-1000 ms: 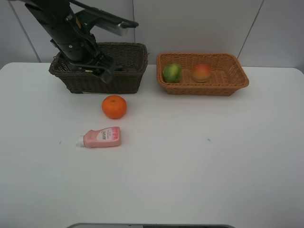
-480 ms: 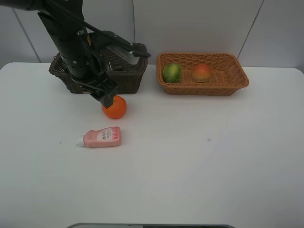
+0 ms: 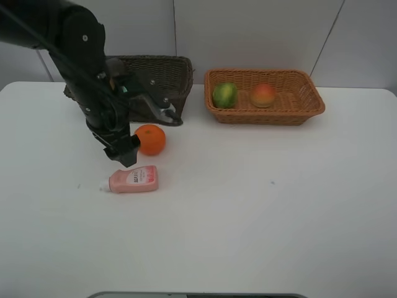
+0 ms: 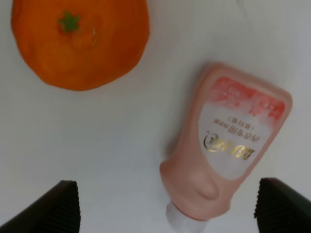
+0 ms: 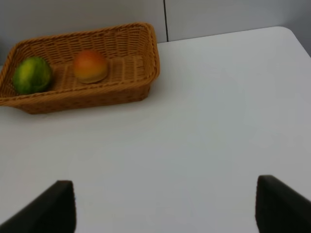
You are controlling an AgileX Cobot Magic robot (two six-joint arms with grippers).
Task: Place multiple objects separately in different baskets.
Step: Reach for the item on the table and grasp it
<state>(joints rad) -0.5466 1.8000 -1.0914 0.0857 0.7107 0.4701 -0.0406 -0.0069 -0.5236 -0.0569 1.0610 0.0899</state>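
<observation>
A small pink bottle (image 3: 132, 180) lies on its side on the white table, cap to the left. Just behind it sits an orange (image 3: 149, 139). My left gripper (image 3: 126, 154) hangs open right over the bottle, beside the orange. In the left wrist view the pink bottle (image 4: 228, 145) and the orange (image 4: 80, 41) lie below the open left gripper (image 4: 173, 206), and neither is touched. The light tan basket (image 3: 310, 102) holds a green fruit (image 3: 225, 95) and a peach-like fruit (image 3: 263, 95). My right gripper (image 5: 170, 206) is open and empty, well short of the tan basket (image 5: 146, 73).
The dark brown basket (image 3: 167, 77) stands at the back left, partly hidden by my left arm. The tan basket is to its right along the back edge. The wall rises directly behind both baskets.
My left arm has swung from above the dark basket forward and down, past the orange, to just above the pink bottle. The objects have not moved.
</observation>
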